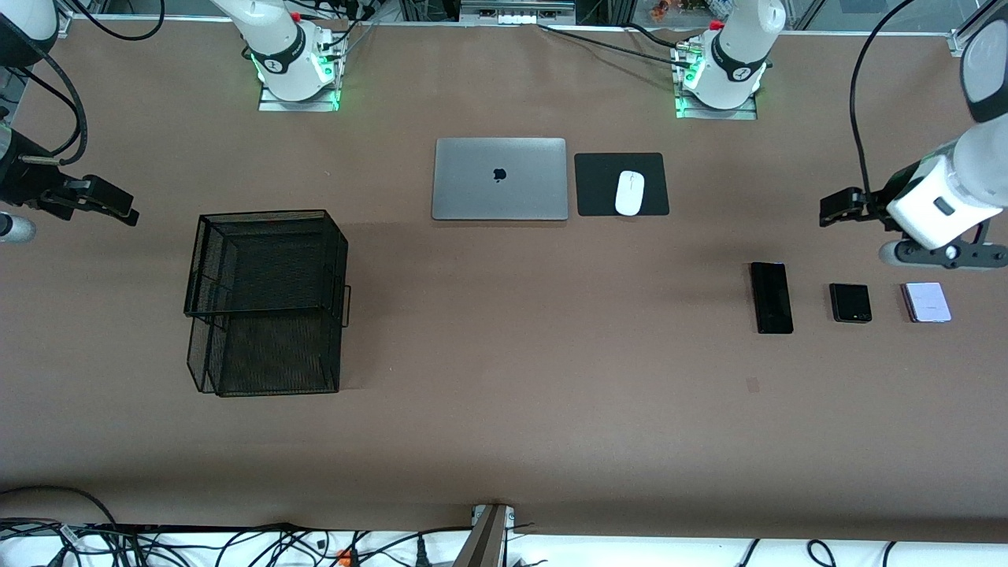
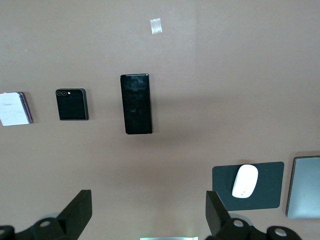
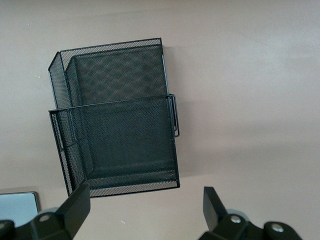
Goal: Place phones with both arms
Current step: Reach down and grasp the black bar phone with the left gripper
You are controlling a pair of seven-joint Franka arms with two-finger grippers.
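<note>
The only sign that could be made out was a dark apple-shaped logo at the centre of the closed grey laptop (image 1: 499, 179) lid. No words, labels or numbers were legible on the phones, the mouse, the arms or anything else.

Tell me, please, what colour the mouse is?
White, on a black pad; the mouse shows best in the left wrist view.

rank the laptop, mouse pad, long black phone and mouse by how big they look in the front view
1. laptop
2. mouse pad
3. long black phone
4. mouse

All four lie flat on the table, so the order looks reliable.
</note>
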